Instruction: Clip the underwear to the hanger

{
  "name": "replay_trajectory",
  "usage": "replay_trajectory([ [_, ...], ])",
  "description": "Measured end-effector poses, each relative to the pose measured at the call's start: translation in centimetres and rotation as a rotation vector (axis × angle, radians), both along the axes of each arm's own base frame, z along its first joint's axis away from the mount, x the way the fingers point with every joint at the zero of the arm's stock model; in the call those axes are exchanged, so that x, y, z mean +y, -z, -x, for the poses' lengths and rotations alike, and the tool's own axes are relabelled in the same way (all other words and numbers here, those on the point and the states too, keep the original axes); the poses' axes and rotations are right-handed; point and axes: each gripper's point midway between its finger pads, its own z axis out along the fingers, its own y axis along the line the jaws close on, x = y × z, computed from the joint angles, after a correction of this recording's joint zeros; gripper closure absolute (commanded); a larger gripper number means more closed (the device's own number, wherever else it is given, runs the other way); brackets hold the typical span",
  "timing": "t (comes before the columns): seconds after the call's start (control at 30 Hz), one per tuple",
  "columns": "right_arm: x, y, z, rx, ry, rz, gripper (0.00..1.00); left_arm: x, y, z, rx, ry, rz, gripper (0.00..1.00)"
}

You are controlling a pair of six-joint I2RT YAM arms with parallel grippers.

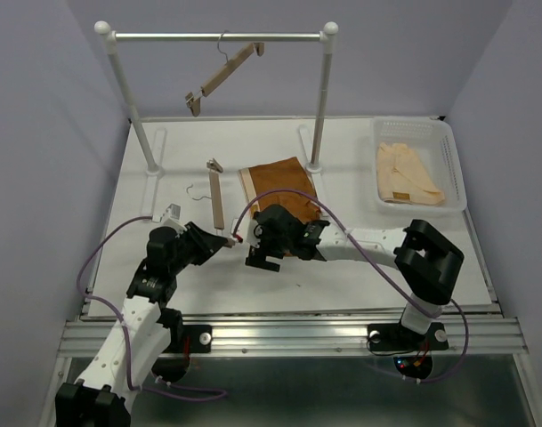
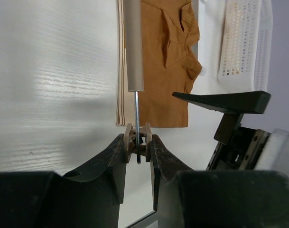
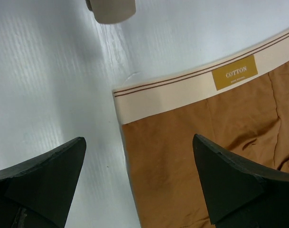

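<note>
Left gripper (image 2: pixel 138 148), low in its wrist view, is clamped on the near clip of the hanger (image 2: pixel 134 47), whose bar is held up mid-frame over the table (image 1: pixel 168 182). Just right, the right gripper (image 3: pixel 138 139) hangs with jaws wide apart over the waistband corner of the underwear (image 3: pixel 191 161), spread flat beside the bar.

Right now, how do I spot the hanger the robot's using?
Look at the white table, left of the brown underwear. The hanger is held up there, its near clip pinched by the left gripper. Its twin dangles tilted from the rail.
</note>
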Motion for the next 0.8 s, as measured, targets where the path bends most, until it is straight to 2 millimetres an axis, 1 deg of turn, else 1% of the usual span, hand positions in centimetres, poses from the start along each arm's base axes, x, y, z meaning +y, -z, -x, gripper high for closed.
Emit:
replay_trajectory([
  [0.03,0.0,0.9,-0.1,-0.010,-0.002,0.033,0.00,0.0,0.1,0.0,0.007,-0.001,-0.002,1.00],
  [0.1,0.0,2.0,-0.4,-0.019,-0.004,0.068,0.00,0.1,0.3,0.1,0.013,-0.002,-0.008,1.00],
  [0.17,0.1,2.9,-0.8,-0.032,-0.009,0.099,0.04,0.2,0.5,0.1,0.023,-0.008,-0.016,1.00],
  [0.2,0.4,3.3,-0.9,-0.038,-0.017,0.114,0.07,0.3,0.8,0.2,0.035,-0.012,-0.022,1.00],
  [0.27,0.8,3.8,-1.1,-0.047,-0.028,0.128,0.11,0.5,1.1,0.2,0.057,-0.018,-0.032,1.00],
  [0.37,1.2,4.0,-1.1,-0.063,-0.045,0.130,0.14,0.7,1.5,0.1,0.078,-0.023,-0.042,1.00],
  [0.4,1.4,3.9,-1.1,-0.067,-0.049,0.127,0.19,0.7,1.7,0.1,0.086,-0.025,-0.044,1.00],
  [0.47,1.5,4.0,-1.2,-0.073,-0.054,0.125,0.24,0.8,2.1,0.1,0.101,-0.026,-0.048,1.00],
  [0.5,1.6,4.1,-1.3,-0.077,-0.058,0.125,0.30,0.9,2.3,0.1,0.109,-0.027,-0.049,1.00],
  [0.53,1.7,4.2,-1.3,-0.077,-0.059,0.124,0.31,0.9,2.5,0.1,0.118,-0.028,-0.051,1.00],
  [0.57,1.8,4.2,-1.4,-0.081,-0.061,0.121,0.37,0.9,2.6,0.1,0.124,-0.029,-0.051,1.00],
  [0.63,2.0,4.4,-1.4,-0.084,-0.066,0.123,0.39,1.0,2.7,0.1,0.131,-0.029,-0.052,1.00],
  [0.77,2.3,4.5,-1.4,-0.091,-0.072,0.119,0.50,0.9,2.8,0.2,0.132,-0.020,-0.051,1.00],
  [0.8,2.4,4.6,-1.4,-0.091,-0.072,0.120,0.61,0.8,2.7,0.2,0.132,-0.017,-0.050,1.00],
])
